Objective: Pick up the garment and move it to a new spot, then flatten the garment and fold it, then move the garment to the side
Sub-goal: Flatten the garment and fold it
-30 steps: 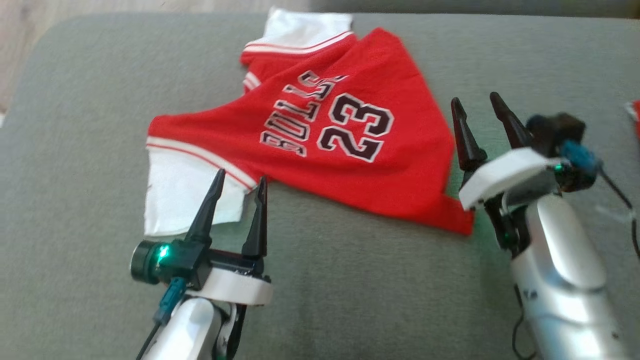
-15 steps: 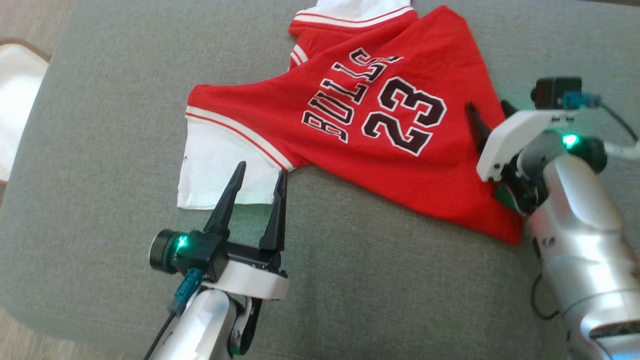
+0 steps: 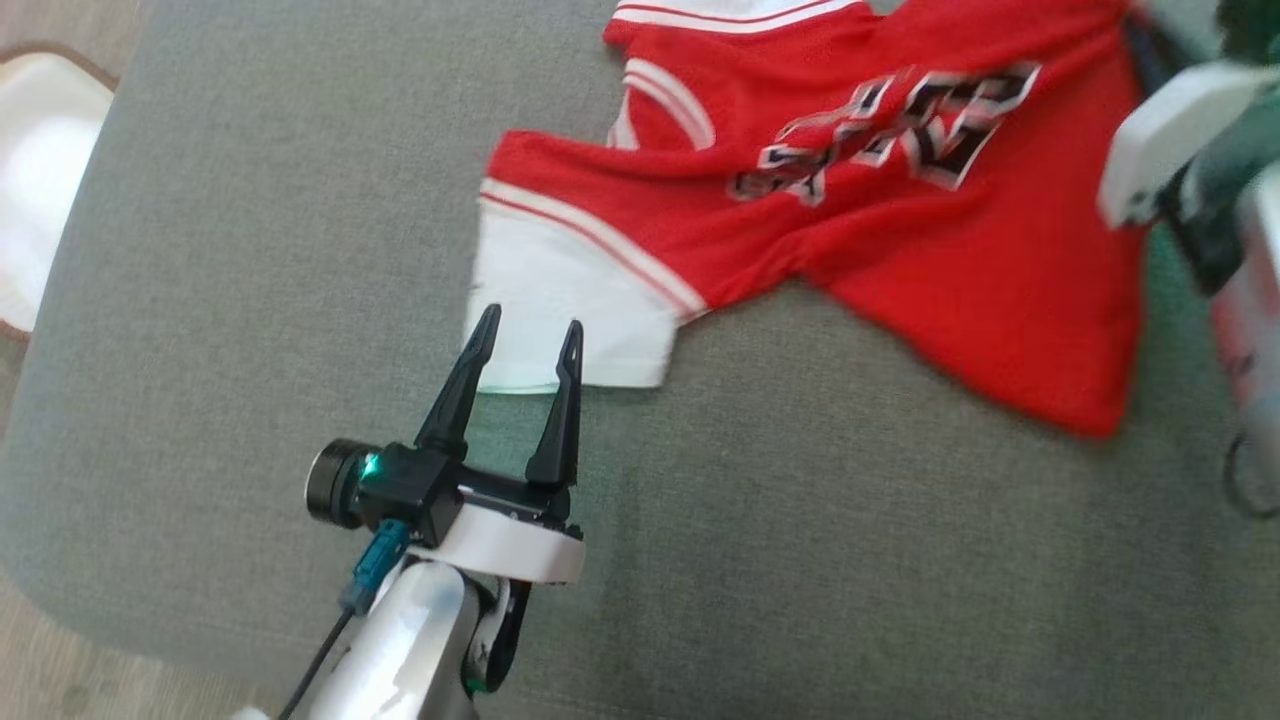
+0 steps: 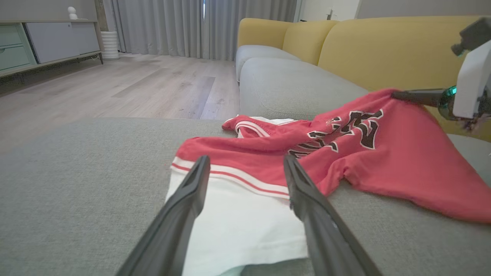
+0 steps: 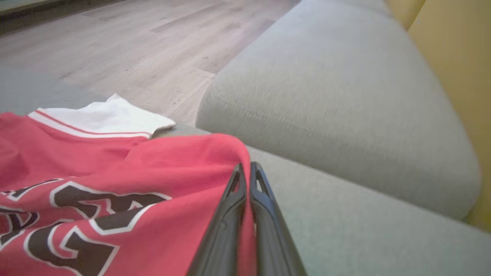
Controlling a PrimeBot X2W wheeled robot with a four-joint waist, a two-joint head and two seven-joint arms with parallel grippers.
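The garment (image 3: 900, 230) is a red jersey with black lettering and white sleeves, spread across the grey seat cushion (image 3: 250, 300). My right gripper (image 5: 246, 170) is shut on the red edge of the garment (image 5: 134, 172), which is raised there; in the head view that arm's white wrist (image 3: 1170, 130) sits at the far right. My left gripper (image 3: 528, 335) stands open just over the near white sleeve (image 3: 560, 300), its tips at the sleeve's lower edge. In the left wrist view the sleeve (image 4: 238, 214) lies between the two fingers (image 4: 191, 191).
A second grey cushion (image 5: 337, 99) and yellow backrest (image 4: 383, 46) lie beyond the garment. Wooden floor (image 4: 115, 84) borders the seat on the far side. A pale round thing (image 3: 35, 180) lies on the floor at the left.
The right gripper has shut on the garment's red edge and lifted it, rumpling the lettering. The head camera has shifted, so the whole scene sits further right and higher. The left gripper stays open.
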